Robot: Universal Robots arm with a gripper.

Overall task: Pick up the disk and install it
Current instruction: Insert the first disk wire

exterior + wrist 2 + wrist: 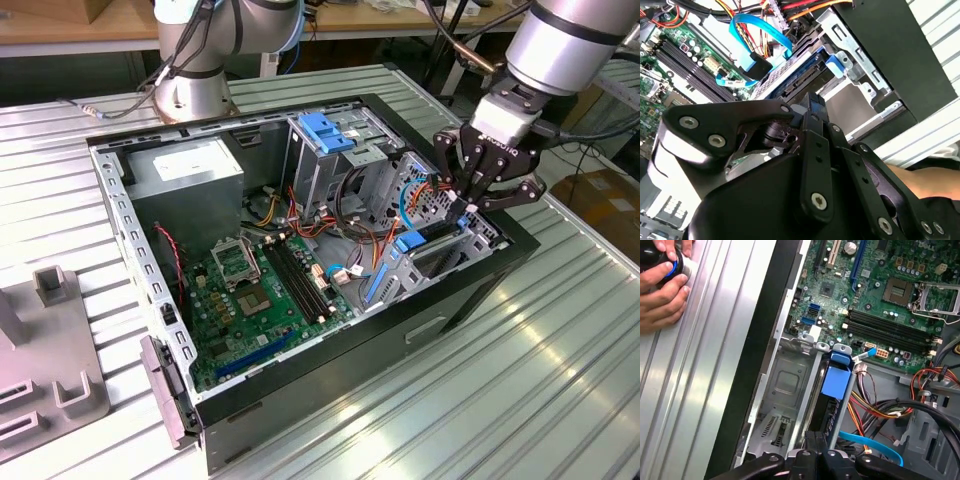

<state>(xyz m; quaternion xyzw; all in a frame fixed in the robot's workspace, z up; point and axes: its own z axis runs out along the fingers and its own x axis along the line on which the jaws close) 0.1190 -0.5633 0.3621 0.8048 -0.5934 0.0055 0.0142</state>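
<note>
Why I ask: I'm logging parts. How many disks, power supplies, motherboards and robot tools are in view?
Silver-grey metal disk with blue plastic rails: 1
Big grey metal power-supply box: 1
Green rectangular motherboard: 1
Black robot tool: 1
Total: 4

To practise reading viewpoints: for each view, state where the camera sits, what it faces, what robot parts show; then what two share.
Exterior view: off the arm, looking down into the open black metal computer case; grey arm, black gripper show.
Second wrist view: at the wrist, facing the blue-railed metal disk; gripper shows.
First wrist view: at the wrist, facing the green motherboard; gripper shows.
Both wrist views share disk, motherboard.
</note>
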